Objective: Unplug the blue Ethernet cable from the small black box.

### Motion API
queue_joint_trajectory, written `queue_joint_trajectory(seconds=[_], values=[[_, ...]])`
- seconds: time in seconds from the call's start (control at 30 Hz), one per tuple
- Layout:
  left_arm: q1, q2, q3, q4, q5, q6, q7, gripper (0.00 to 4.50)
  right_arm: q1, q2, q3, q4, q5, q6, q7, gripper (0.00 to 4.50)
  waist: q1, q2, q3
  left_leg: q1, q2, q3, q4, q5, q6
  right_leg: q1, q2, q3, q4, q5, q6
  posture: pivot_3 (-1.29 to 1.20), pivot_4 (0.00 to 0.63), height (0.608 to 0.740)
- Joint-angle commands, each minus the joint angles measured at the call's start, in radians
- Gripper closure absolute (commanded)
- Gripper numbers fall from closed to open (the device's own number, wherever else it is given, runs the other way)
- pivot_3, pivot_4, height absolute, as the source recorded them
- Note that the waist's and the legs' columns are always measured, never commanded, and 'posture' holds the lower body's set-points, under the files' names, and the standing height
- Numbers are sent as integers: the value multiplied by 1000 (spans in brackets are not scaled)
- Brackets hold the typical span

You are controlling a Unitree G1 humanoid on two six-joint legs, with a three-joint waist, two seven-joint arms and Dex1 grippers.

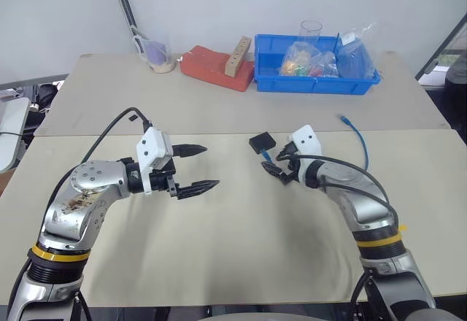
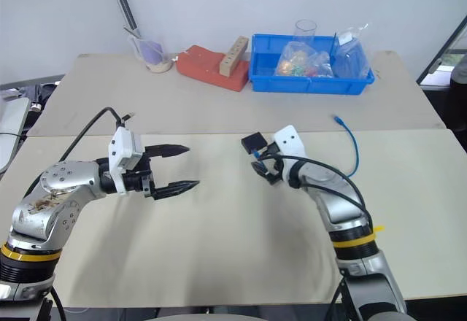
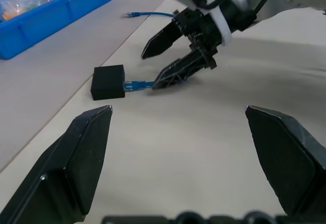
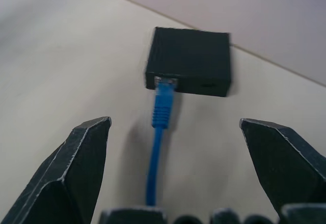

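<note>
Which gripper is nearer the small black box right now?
Right. The right gripper is open just short of the small black box, straddling the blue Ethernet cable plugged into it. The left gripper, also open, hangs well off to the box's left.

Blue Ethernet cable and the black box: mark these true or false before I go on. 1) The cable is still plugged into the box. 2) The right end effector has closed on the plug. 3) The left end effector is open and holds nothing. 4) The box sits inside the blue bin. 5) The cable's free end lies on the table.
1) True: the blue Ethernet cable sits in the port of the small black box.
2) False: the right end effector is open, its fingers either side of the cable.
3) True: the left end effector is open and empty.
4) False: the box lies on the table; the blue bin stands further back.
5) True: the other plug rests on the table.
</note>
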Motion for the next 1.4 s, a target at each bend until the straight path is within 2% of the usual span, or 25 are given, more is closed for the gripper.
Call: queue_joint_trajectory(seconds=[0.03, 0.17, 0.37, 0.6, 0.63, 0.77, 0.9, 0.97, 1.07, 1.2, 1.4], values=[[-13, 16, 27, 0, 12, -43, -10, 60, -35, 27, 36, 44, -32, -42, -5, 0, 0, 0, 0, 0, 0, 0, 0, 0, 0, 0, 0, 0, 0, 0, 0, 0, 150, 740], [-8, 16, 29, -2, 17, -59, -4, 60, -48, 44, 47, 131, -72, -110, -17, 0, -1, 0, 0, 0, 1, 0, 2, 0, 0, 0, 0, 0, 2, 0, 0, 0, 150, 740], [8, 19, 40, -23, 15, -50, 12, 0, -56, 53, 13, 212, -90, -169, -31, 1869, -1, 0, 0, 1, 1, 0, 3, 0, 0, 0, 0, 0, 5, 0, 0, 0, 150, 740], [-3, 7, 36, -25, 4, -30, 36, 0, -41, 44, 23, 188, -96, -214, 10, 4328, -1, 0, 0, 1, 1, 0, 3, 0, 0, 0, 0, 0, 5, 0, 0, 0, 150, 740], [-11, 2, 38, -19, -3, -20, 42, 0, -36, 27, 26, 171, -101, -236, 30, 4486, -1, 0, 0, 1, 1, 0, 3, 0, 0, 0, 0, 0, 5, 0, 0, 0, 150, 740], [-61, -33, 48, 51, -38, 51, 90, 0, -3, -134, 61, 57, -172, -500, 158, 4486, 9, 2, 2, -1, 0, -1, 3, 0, 0, 0, -1, -1, 5, 0, 0, 0, 150, 740], [-163, -76, 56, 125, -170, 252, 97, 0, -12, -302, 73, 36, -271, -935, 235, 4486, 5, 3, 3, -2, -2, -1, 5, 0, 1, 0, 0, -1, 5, 0, 1, 0, 150, 740], [-213, -77, 35, 153, -206, 316, 57, 0, -45, -337, 71, 75, -311, -1114, 226, 4486, -1, 3, 4, -1, -1, -2, 5, 0, 1, 0, 1, -2, 5, 0, 1, 0, 150, 740], [-290, -86, -1, 205, -208, 337, 1, 0, -98, -345, 80, 143, -366, -1322, 199, 4486, -7, 3, 4, 0, 1, -2, 5, 0, 0, 0, 4, -1, 5, 0, 0, 0, 150, 740], [-392, -117, -51, 304, -176, 315, -55, 0, -172, -316, 102, 226, -468, -1508, 141, 4486, -2, 3, 4, 0, 1, -1, 6, 2, -2, 0, 5, 0, 6, 0, 0, 0, 150, 740], [-451, -154, -87, 385, -124, 257, -105, 0, -229, -260, 96, 255, -564, -1587, 44, 4486, 2, 3, 4, 0, 1, -1, 6, 4, -6, 0, 5, 1, 8, 0, 0, 0, 150, 740]])
